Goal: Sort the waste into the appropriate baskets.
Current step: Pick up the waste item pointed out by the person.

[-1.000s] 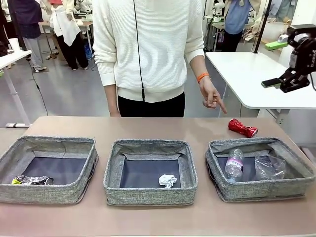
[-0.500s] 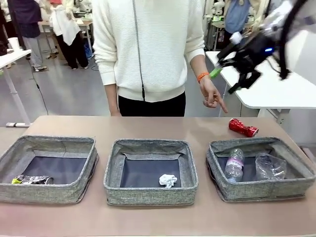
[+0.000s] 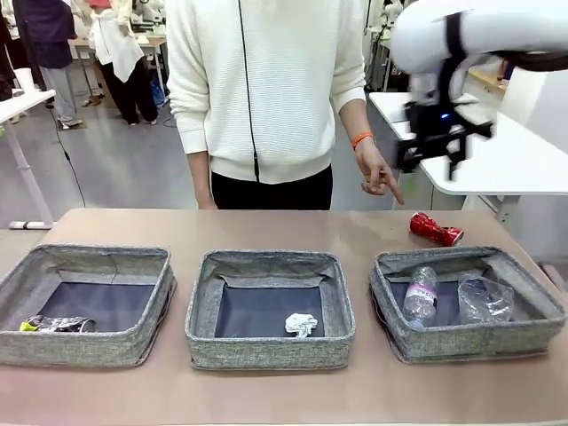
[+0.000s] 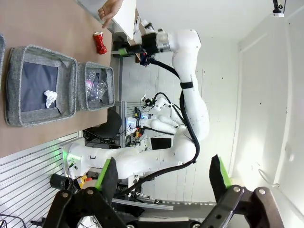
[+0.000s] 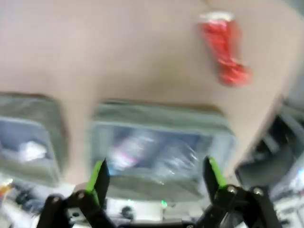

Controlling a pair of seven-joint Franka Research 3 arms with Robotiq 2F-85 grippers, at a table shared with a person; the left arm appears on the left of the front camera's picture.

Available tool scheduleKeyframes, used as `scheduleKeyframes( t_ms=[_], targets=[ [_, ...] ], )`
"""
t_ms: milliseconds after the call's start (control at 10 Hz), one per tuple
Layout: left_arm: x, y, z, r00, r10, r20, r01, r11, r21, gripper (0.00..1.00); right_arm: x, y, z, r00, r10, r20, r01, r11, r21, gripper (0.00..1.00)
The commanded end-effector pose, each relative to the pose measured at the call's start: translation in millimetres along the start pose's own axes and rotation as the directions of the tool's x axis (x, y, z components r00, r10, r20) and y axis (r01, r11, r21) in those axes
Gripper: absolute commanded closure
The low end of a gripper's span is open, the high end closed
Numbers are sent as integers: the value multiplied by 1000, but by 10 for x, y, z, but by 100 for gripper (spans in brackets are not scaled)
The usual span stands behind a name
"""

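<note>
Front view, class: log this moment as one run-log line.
right gripper: open, above table | left gripper: open, raised | crushed red can: on table behind right basket | person's hand: pointing down

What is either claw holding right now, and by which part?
Nothing. The right claw is open in the air above the table, and the left claw is open too. The crushed red can lies untouched on the table.

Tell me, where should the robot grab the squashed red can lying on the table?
Probably from above, across the narrow pinched middle of the crushed red metal can. It lies on its side on the brown table, beyond the right grey fabric basket, so open fingers could drop either side of its waist. The person's hand points nearby.
</note>
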State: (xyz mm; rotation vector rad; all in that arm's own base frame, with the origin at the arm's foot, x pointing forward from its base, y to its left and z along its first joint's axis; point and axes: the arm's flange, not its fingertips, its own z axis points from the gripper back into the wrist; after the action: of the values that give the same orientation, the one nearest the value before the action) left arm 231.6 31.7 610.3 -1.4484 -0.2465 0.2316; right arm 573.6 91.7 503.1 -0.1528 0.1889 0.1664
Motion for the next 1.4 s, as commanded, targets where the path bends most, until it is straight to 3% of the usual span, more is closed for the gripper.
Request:
scheduleKeyframes(
  t_ms=[0,100,200,300,400,500,600,700,800,900,1000,1100,1200,1300],
  targets=[
    [2,-34,4,1000,-13,-2,13,1000,-15,0,-752,-533,118,996,-66,62,66,998,2,0],
    [2,-34,4,1000,-13,-2,13,1000,-15,0,0,0,0,1000,0,0,0,1000,0,0],
    [2,-34,4,1000,-13,-2,13,1000,-15,0,0,0,0,1000,0,0,0,1000,0,0],
    [2,-34,4,1000,-13,-2,13,1000,-15,0,-492,-467,205,999,-50,17,51,998,-45,0],
    [2,-34,4,1000,-13,-2,13,1000,-15,0,-374,-510,162,954,263,143,-259,965,-45,0],
    [2,-34,4,1000,-13,-2,13,1000,-15,0,-215,-649,72,837,480,261,-482,874,-63,0],
    [2,-34,4,1000,-13,-2,13,1000,-15,0,-100,-798,-60,706,594,385,-623,780,-60,0],
    [2,-34,4,1000,-13,-2,13,1000,-15,0,-50,-951,-237,557,663,500,-744,666,-55,0],
    [2,-34,4,1000,-13,-2,13,1000,-15,0,-18,-1078,-408,463,628,625,-812,584,16,0],
    [2,-34,4,1000,-13,-2,13,1000,-15,0,46,-1138,-612,616,532,581,-715,687,129,0],
    [2,-34,4,1000,-13,-2,13,1000,-15,0,91,-1102,-748,651,452,609,-663,729,167,0],
    [2,-34,4,1000,-13,-2,13,1000,-15,0,148,-1041,-774,828,391,402,-517,810,277,0],
    [2,-34,4,1000,-13,-2,13,1000,-15,0,119,-1127,-637,659,482,577,-603,797,24,0],
    [2,-34,4,1000,-13,-2,13,1000,-15,0,119,-1127,-637,659,482,577,-603,797,24,0]
  ],
)
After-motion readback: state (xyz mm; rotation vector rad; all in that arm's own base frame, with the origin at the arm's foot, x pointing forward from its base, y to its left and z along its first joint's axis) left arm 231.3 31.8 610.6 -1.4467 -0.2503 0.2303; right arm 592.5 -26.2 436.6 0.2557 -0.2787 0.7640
